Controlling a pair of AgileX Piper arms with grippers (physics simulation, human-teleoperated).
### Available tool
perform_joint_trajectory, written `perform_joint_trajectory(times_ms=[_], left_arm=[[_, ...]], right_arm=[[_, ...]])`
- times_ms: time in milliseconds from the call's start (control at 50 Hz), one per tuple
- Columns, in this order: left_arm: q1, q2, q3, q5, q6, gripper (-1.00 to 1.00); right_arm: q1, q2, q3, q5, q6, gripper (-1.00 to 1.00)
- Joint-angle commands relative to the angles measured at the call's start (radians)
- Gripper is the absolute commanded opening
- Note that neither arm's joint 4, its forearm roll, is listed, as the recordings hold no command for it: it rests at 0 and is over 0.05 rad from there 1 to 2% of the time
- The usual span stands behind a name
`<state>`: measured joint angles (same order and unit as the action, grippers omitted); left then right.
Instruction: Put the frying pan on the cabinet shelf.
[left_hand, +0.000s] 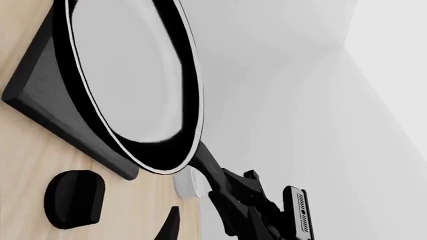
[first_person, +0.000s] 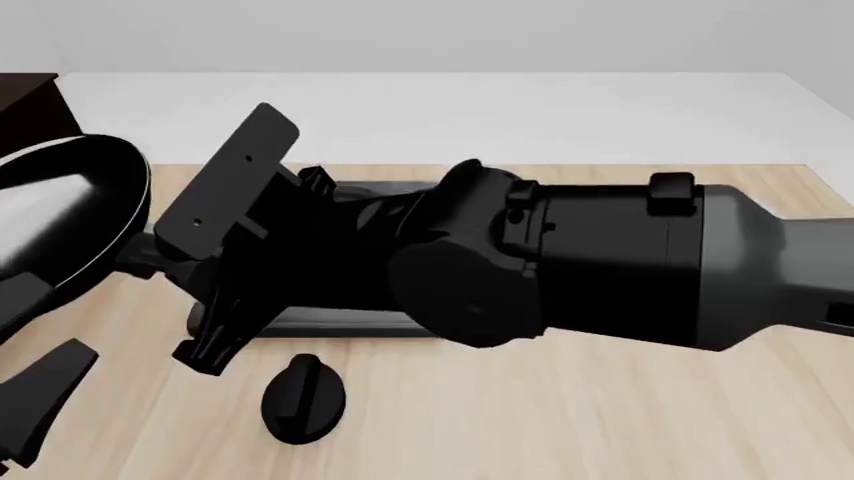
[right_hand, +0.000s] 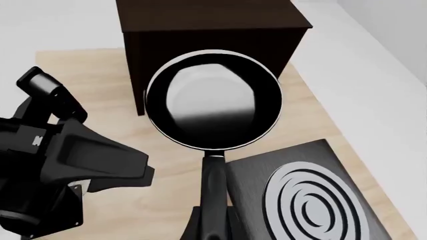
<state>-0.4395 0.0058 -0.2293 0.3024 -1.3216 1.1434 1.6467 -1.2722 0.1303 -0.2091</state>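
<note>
Filling most of the front view, nearest the camera, is the right arm (first_person: 587, 270), a bulky dark body reaching across from the right toward the left edge. Its fingers (right_hand: 212, 220) are closed on the slim handle of the frying pan (right_hand: 213, 106), as the right wrist view shows. Pan is held off the table (right_hand: 167, 170), tilted, with its glossy inside facing that camera. It hangs in front of the dark brown cabinet (right_hand: 207, 35), partly covering the cabinet's front face in that view; the cabinet shelf (right_hand: 200, 14) on top lies beyond the pan, and the pan is not on it.

Black stove plate (right_hand: 313, 200) with silver rings lies flat on the table, beside the pan handle. A round black knob (first_person: 303, 396) sits on the table near the plate's front edge.

Left arm (right_hand: 60, 170) stands to the left of the pan, apart from it. Left fingers (first_person: 34, 400) show only partly at the lower left of the front view; they appear spread and hold nothing, though the view is poor. A small white object (left_hand: 189, 182) sits behind the pan in the left wrist view; identity unclear.
</note>
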Motion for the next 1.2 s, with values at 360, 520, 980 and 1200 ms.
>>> perform_joint_trajectory(times_ms=[360, 520, 980, 1200], left_arm=[[0.004, 0.006, 0.019, -0.015, -0.004, 1.00], [-0.001, 0.002, 0.030, -0.026, -0.024, 1.00], [0.000, 0.008, 0.042, -0.030, -0.016, 1.00], [-0.006, 0.010, 0.044, -0.035, -0.016, 1.00]], right_arm=[[0.025, -0.060, 0.036, -0.049, 0.021, -1.00], [0.038, -0.052, 0.033, -0.053, 0.027, -1.00], [0.082, -0.030, 0.015, -0.050, 0.052, -1.00], [0.109, -0.013, 0.003, -0.048, 0.049, -1.00]])
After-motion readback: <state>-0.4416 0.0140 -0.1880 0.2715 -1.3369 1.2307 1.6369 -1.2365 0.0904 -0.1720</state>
